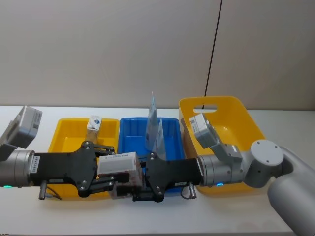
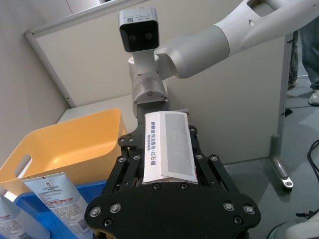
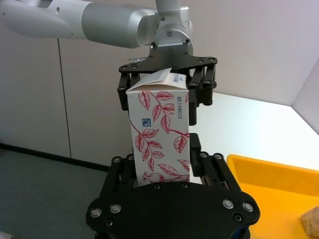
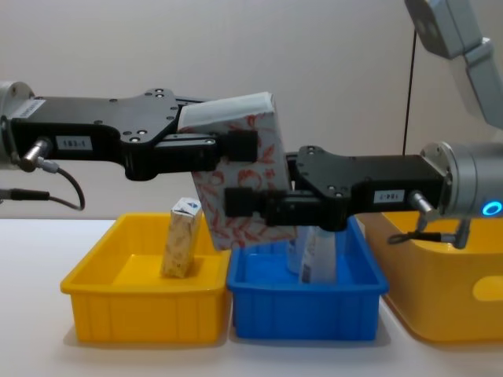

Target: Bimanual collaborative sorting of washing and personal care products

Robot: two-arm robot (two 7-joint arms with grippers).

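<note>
Where the 2 pairs of flat black fingers meet is 1 box point(image 4: 263, 169), a rectangular white cardboard pack printed with red-orange leaves and sprigs, held tilted in the air. The left gripper point(image 4: 234, 147) is closed on the upper part of the box, near its folded end flap. The right gripper point(image 4: 245, 202) is still closing on its lower part, so both pairs of fingers reach around the same box from opposite sides. Seen from the left wrist, its plain face carries a grey panel and a line of blue print. From the right wrist, its leafy face shows a small blue code square and printed digits.

Directly beneath the fingers lies a shallow, smooth-walled blue plastic tray point(image 4: 306, 318). In it stand 2 pale-blue-and-white squeeze tubes point(image 1: 155, 130) that taper to flat tops. Below the left gripper's wrist side sits a shallow yellow tray point(image 4: 141, 310), just beside the blue one, with a second box point(image 4: 181, 238) standing inside. Below the right gripper's wrist stands a deep yellow basket point(image 1: 243, 120) with rounded corners and a handle slot. All 3 containers rest on a white table point(image 1: 221, 219).
</note>
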